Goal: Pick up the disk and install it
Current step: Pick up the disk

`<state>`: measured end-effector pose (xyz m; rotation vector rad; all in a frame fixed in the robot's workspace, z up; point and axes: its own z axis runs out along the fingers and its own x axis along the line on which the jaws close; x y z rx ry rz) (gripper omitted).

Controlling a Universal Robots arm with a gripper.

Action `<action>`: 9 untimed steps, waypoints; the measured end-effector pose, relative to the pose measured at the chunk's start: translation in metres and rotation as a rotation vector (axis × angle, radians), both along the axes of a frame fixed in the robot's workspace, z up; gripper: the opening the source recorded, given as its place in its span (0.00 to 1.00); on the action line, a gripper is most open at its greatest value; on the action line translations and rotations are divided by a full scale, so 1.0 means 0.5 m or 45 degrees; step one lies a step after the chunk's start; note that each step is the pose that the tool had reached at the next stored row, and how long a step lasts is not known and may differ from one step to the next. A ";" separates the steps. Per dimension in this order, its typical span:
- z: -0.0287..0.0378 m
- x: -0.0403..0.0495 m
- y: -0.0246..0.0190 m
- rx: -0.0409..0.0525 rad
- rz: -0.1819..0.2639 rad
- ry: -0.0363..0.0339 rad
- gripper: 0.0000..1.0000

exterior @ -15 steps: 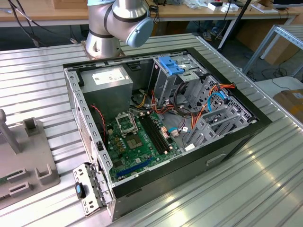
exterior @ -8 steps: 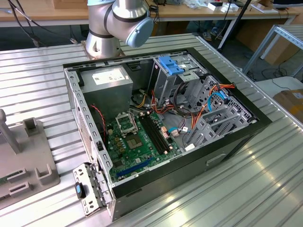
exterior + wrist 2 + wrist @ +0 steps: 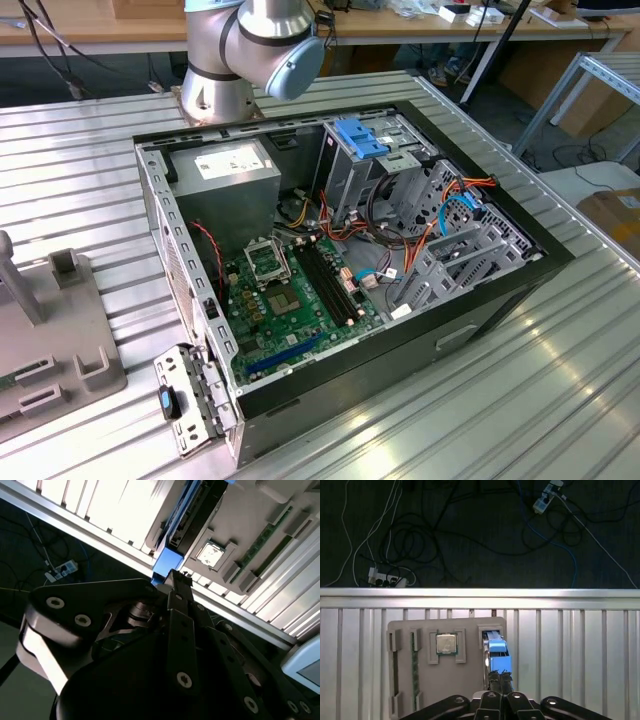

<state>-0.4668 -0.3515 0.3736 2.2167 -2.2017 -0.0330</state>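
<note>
Fingers (image 3: 494, 684) of the gripper (image 3: 500, 676) are near the blue-edged disk (image 3: 496, 647), standing in a slot of the grey tray (image 3: 450, 685), not yet lifted or fitted into the drive cage (image 3: 350, 180) at 1 o'clock in the exterior view.

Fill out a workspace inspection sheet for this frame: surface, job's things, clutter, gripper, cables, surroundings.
Surface: ribbed metal table, carrying everything.
Job's things: disk stands on edge in a slot of the grey fixture tray; open computer case lies on the table.
Clutter: processor chip and memory stick sit in the same tray.
Gripper: gripper right at the disk's blue frame; whether it grips cannot be told.
Cables: coloured wiring inside the case; loose cables and power strip on the dark floor.
Surroundings: wooden bench behind; cardboard box at the exterior view's right.
</note>
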 end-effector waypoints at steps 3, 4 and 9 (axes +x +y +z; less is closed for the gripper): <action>0.000 0.000 0.0010 0.008 0.003 0.0001 0.11; 0.000 0.000 0.0011 0.009 0.003 0.0002 0.11; -0.018 0.000 0.0011 0.011 0.004 0.0001 0.11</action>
